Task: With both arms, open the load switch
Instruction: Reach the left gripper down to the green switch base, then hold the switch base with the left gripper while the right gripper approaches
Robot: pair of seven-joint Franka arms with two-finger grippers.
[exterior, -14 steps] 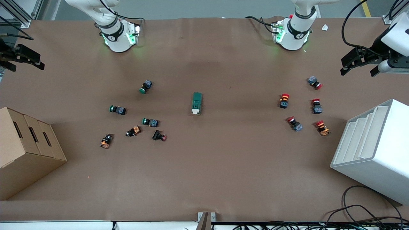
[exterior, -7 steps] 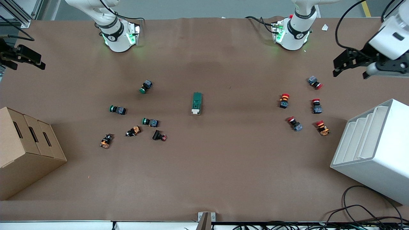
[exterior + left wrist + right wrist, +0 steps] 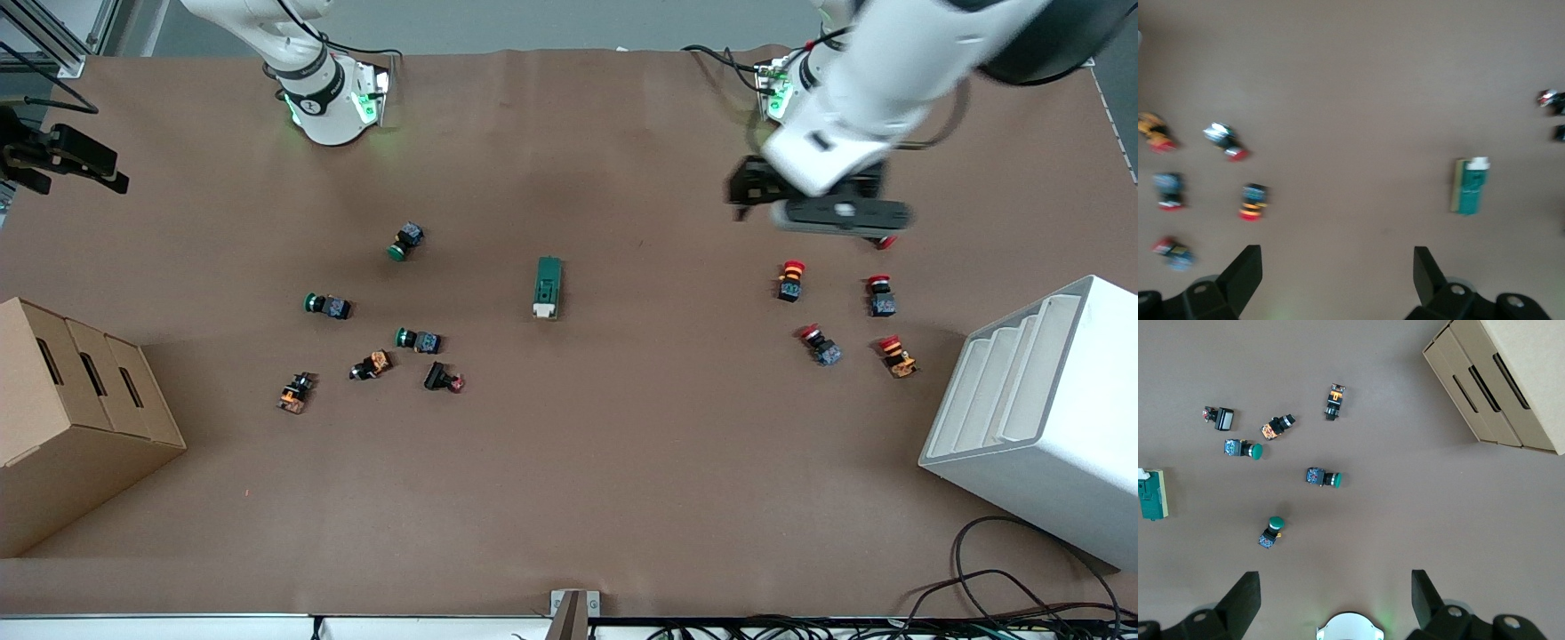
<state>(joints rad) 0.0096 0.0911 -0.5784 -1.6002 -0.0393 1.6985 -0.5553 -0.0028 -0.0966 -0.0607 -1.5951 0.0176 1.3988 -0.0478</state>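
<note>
Load switch [image 3: 548, 287] lies mid-bench, untouched; it looks light, rigid and liable to skid, so grip its long green sides and work the white end. Left gripper [image 3: 1337, 270] hovers over the red buttons [image 3: 790, 279], fingers wide. Right gripper [image 3: 1333, 597] waits at the bench's edge, fingers wide.

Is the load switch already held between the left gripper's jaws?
No. In the front view the load switch lies alone on the table's middle, while the left gripper hangs open over the table near the red push buttons.
</note>
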